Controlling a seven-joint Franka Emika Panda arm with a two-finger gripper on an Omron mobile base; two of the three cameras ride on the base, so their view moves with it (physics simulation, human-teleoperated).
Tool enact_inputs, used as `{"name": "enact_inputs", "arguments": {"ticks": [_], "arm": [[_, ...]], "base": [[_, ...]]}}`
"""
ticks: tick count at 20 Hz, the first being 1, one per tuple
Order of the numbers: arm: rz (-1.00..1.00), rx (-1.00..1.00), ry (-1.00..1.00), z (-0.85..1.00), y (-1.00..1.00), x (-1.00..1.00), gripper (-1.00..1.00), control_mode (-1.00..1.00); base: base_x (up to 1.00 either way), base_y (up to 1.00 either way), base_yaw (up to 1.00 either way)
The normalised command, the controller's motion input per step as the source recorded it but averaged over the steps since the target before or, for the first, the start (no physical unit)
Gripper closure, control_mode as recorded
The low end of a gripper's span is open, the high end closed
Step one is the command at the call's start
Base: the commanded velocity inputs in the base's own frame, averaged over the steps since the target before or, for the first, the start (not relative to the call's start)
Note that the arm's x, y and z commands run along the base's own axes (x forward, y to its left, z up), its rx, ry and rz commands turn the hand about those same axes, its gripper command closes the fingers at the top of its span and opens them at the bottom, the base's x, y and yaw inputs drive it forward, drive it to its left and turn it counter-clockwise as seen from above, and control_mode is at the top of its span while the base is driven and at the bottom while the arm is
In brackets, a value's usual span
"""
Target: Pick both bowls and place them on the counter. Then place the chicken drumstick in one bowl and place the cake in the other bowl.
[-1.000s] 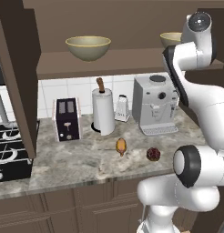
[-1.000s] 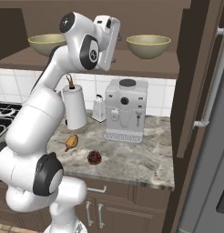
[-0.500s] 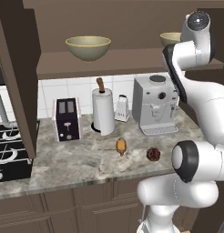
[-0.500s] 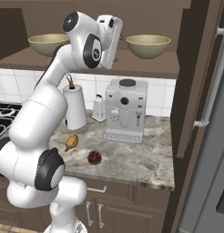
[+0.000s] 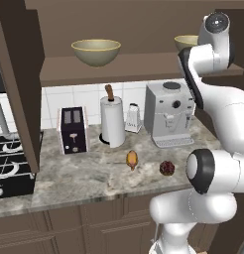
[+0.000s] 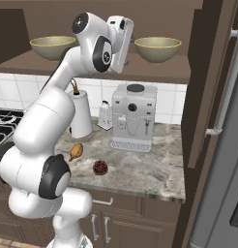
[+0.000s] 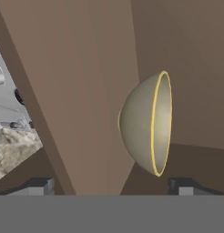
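Two olive-beige bowls stand upright on the dark wooden shelf (image 5: 124, 67): the left bowl (image 5: 95, 51) (image 6: 53, 47) and the right bowl (image 5: 186, 42) (image 6: 157, 48). My hand (image 6: 120, 43) is raised to shelf height, just left of the right bowl and apart from it. In the rolled hand view that bowl (image 7: 148, 123) lies ahead of my open gripper (image 7: 114, 186), with nothing between the fingertips (image 7: 41, 186). Down on the marbled counter (image 5: 84, 173) (image 6: 145, 169) lie the orange-brown chicken drumstick (image 5: 132, 159) (image 6: 76, 150) and, to its right, the dark red cake (image 5: 167, 168) (image 6: 100, 168).
Along the back of the counter stand a toaster (image 5: 73, 130), a paper towel roll (image 5: 112, 121), a grater (image 5: 133, 118) and a coffee machine (image 5: 168, 114) (image 6: 133, 116). A stove (image 5: 10, 163) is at the left, a fridge (image 6: 222, 145) at the right.
My hand has edged slightly to the right along the shelf, toward the right bowl. The jaws stay open and nothing else has moved.
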Motion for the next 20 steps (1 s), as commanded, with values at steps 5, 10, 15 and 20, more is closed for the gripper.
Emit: {"name": "enact_inputs", "arguments": {"ticks": [5, 10, 15, 20], "arm": [[0.00, 0.00, 0.00, 0.00, -0.08, 0.16, -1.00, -1.00], [0.00, 0.00, 0.00, 0.00, -0.03, 0.17, -1.00, -1.00], [0.00, 0.00, 0.00, 0.00, -0.03, 0.15, -1.00, -1.00], [0.00, 0.00, 0.00, 0.00, -0.04, 0.17, -1.00, -1.00]], "base": [[0.00, 0.00, 0.00], [0.00, 0.00, 0.00], [0.00, 0.00, 0.00], [0.00, 0.00, 0.00]]}}
